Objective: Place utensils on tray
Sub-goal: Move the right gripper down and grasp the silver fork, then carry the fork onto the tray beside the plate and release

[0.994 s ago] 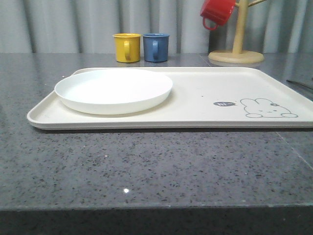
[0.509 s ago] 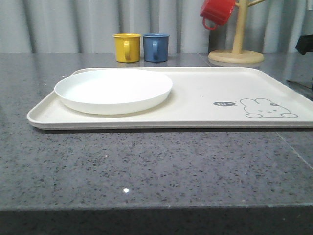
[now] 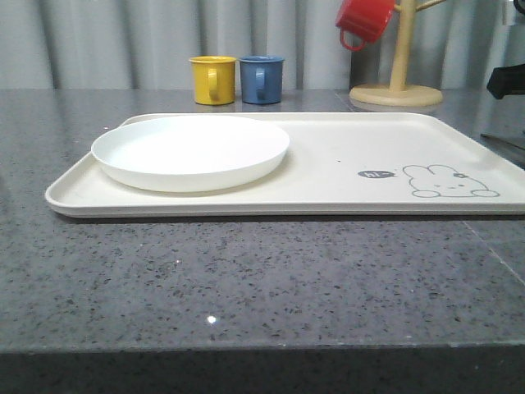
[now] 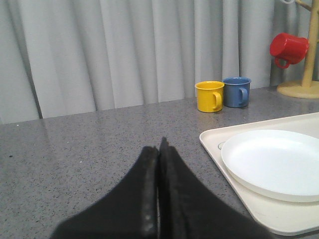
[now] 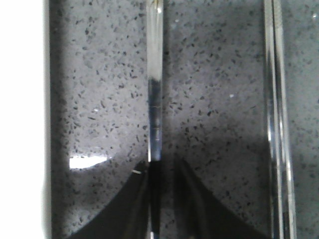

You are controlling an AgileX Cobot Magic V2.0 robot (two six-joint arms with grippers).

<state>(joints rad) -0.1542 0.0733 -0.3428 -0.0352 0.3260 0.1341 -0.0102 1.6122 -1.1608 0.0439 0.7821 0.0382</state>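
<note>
Plate on tray, left end.

Grey speckled stone counter before a pale pleated curtain

The countertop is dark grey flecked with black and white, glossy enough to catch a small bright glint of light near its front edge. Behind it hangs a light grey curtain in soft vertical folds, closing off the whole back. At the rear stand a yellow mug, a blue mug and a wooden mug tree bearing a red mug
</note>
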